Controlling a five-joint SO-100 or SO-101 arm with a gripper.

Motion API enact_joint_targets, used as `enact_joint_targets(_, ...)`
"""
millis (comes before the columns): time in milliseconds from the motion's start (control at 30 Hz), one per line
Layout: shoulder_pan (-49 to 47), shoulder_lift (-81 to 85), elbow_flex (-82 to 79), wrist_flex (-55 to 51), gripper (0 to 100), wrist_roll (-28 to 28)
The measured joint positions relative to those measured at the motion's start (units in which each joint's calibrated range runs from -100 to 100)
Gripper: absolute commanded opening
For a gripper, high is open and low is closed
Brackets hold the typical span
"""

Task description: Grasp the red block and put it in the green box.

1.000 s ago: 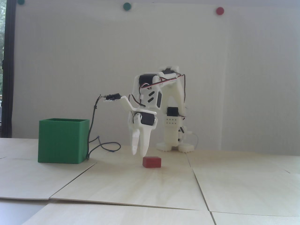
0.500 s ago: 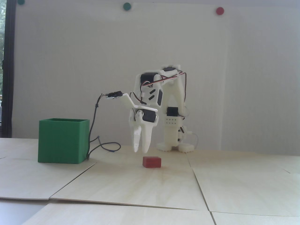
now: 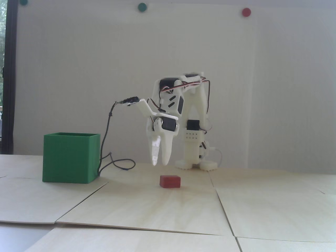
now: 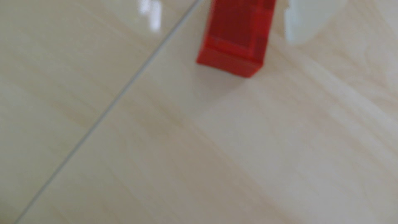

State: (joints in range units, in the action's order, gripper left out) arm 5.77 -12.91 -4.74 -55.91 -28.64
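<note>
In the fixed view, the red block (image 3: 170, 181) lay flat on the wooden table (image 3: 157, 207), nearest the camera. The gripper (image 3: 159, 163) hung just above it at 11 o'clock, fingertips slightly apart, empty. The green box (image 3: 71, 161) stood at 9 o'clock, well apart. The blurred wrist view showed the block (image 4: 233, 41) at 12 o'clock.

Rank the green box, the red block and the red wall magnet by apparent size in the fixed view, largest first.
1. green box
2. red block
3. red wall magnet
The magnet sits farther from the camera, so its true size against the block is unsure.
</note>
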Motion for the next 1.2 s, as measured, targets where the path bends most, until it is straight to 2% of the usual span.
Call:
enact_joint_targets(333,0.3,0.0,0.0,0.0,21,-2.2)
enact_joint_targets(600,1.0,0.0,0.0,0.0,21,-1.4)
enact_joint_targets(733,1.1,0.0,-0.9,-1.7,21,-5.4)
enact_joint_targets(1000,1.0,0.0,-3.5,-2.4,21,-19.6)
enact_joint_targets(1200,1.0,0.0,-3.6,-2.4,21,-21.3)
